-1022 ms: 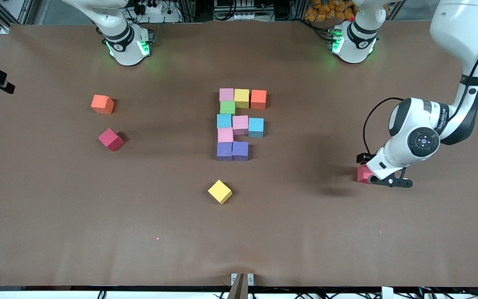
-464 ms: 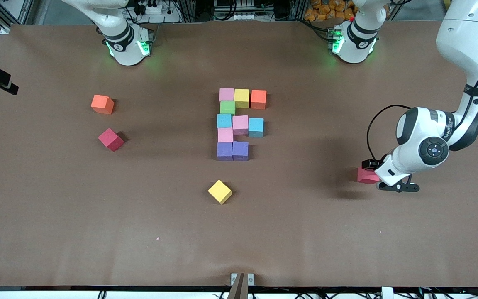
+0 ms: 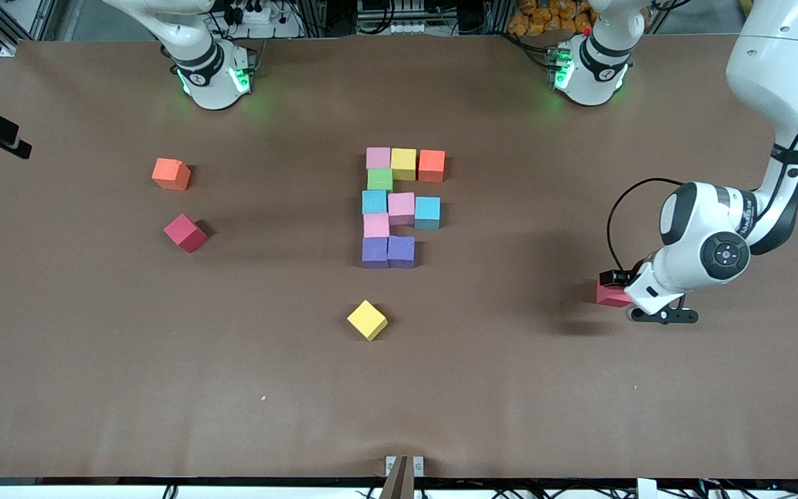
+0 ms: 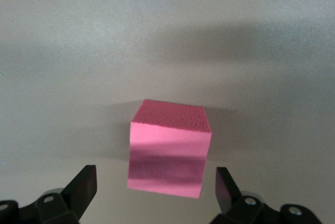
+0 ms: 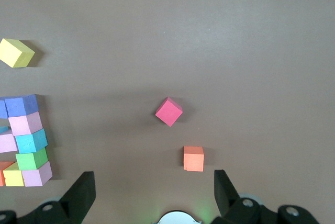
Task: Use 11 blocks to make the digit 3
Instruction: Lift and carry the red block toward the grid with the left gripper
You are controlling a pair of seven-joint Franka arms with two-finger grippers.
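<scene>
Counter [image 3: 579,416]: covered edge to edge by a matte brown sheet, evenly lit, marked by soft shadows. Aluminium frame rails [image 3: 11,17] are seen along the top edge of the front view, with black cables [image 3: 385,10] and a white power strip [image 3: 260,14] among them. A small metal bracket [image 3: 404,466] is fixed at the edge nearest the front camera
</scene>
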